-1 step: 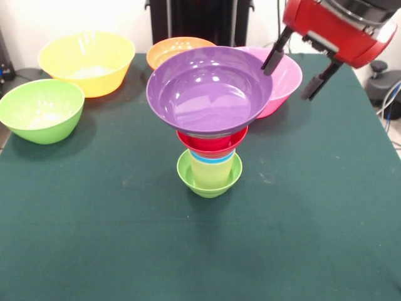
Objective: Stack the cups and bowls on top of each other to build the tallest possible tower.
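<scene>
The tower [210,147] stood mid-table [94,238] on its lime bowl [209,180], with a pale yellow cup [212,170] nested in that bowl, a blue rim above it, then the red bowl [212,142], and the purple bowl [209,91] crowning the pile, tilted slightly. Behind the tower sat the orange bowl [175,50]; the pink bowl [285,80] lay behind and right of it, partly hidden by the purple bowl. Left of the tower were the yellow bowl [88,61] and, nearer, the green bowl [41,110]. The gripper [294,70] hung above the pink bowl, up and right of the tower, fingers [274,58] spread apart and empty
</scene>
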